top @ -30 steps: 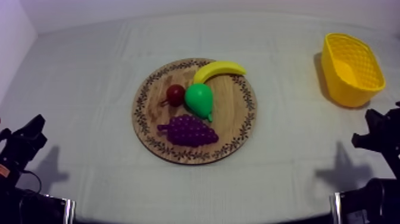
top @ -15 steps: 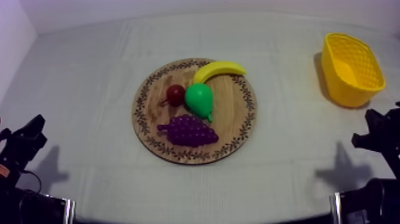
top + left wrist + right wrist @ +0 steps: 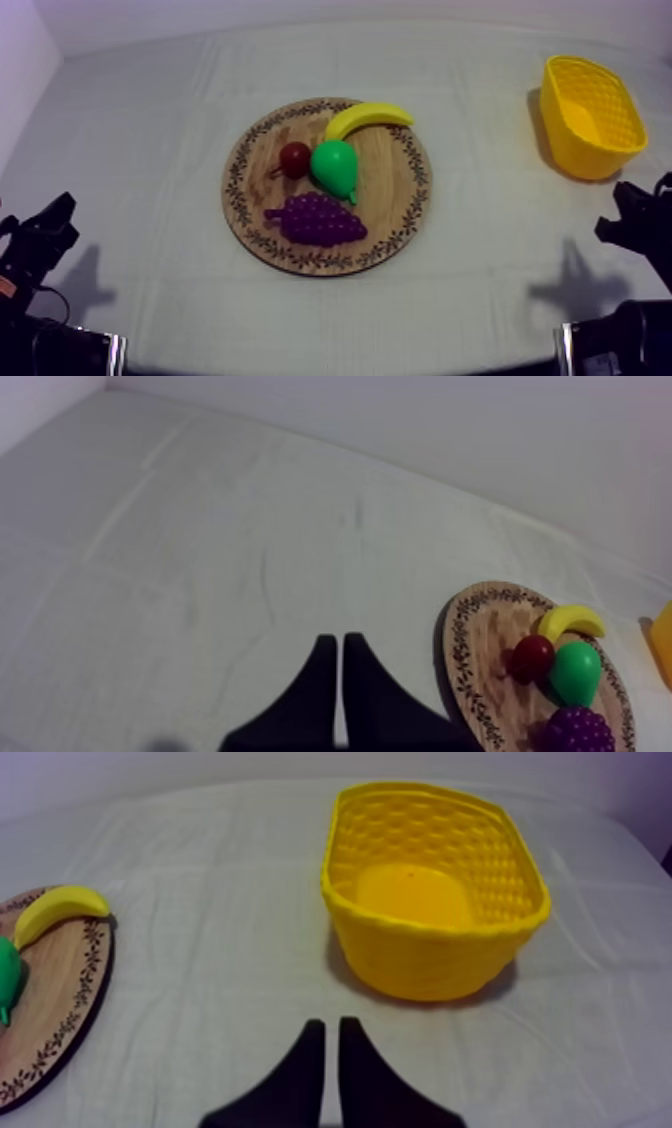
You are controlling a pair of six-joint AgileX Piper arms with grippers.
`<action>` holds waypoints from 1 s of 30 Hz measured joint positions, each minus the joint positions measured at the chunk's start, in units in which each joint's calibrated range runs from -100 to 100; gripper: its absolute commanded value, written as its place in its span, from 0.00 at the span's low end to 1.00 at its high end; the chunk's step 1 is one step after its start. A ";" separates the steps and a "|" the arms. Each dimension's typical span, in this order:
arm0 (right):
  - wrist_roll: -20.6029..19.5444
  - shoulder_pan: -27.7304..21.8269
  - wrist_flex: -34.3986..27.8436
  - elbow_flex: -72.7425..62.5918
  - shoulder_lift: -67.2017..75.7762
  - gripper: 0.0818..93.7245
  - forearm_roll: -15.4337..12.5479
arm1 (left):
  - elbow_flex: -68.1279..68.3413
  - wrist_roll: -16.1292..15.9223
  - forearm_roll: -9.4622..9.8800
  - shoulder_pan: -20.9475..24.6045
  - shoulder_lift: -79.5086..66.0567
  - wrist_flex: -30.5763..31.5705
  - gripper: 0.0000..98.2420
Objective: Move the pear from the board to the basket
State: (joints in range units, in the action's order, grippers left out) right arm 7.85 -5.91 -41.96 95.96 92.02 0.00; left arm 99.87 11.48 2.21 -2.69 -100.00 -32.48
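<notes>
Pear (image 3: 335,167): middle of the wooden board (image 3: 392,192).
Yellow basket (image 3: 585,158): far right.
My left gripper (image 3: 335,681): fingers together, near left.
My right gripper (image 3: 327,1052): fingers together, near right, facing the basket.

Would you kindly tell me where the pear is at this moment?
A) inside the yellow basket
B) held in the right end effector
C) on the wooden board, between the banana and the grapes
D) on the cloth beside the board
C: the pear lies on the wooden board, with the banana on one side and the bunch of grapes on the other, well away from the yellow basket.
</notes>
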 measured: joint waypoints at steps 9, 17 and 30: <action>0.71 1.31 -3.45 -10.70 -13.22 0.65 0.00 | 0.00 0.00 0.00 0.00 0.00 0.00 0.00; 3.68 4.67 -14.10 -24.56 -25.14 0.86 -0.32 | 0.00 0.00 0.00 0.00 0.00 0.00 0.00; 8.79 12.87 -20.96 -41.05 -41.22 0.85 -5.57 | 0.00 0.00 0.00 0.00 0.00 0.00 0.00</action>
State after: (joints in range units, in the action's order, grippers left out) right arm 16.64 6.97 -62.92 54.91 50.79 -5.57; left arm 99.87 11.48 2.21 -2.69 -100.00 -32.48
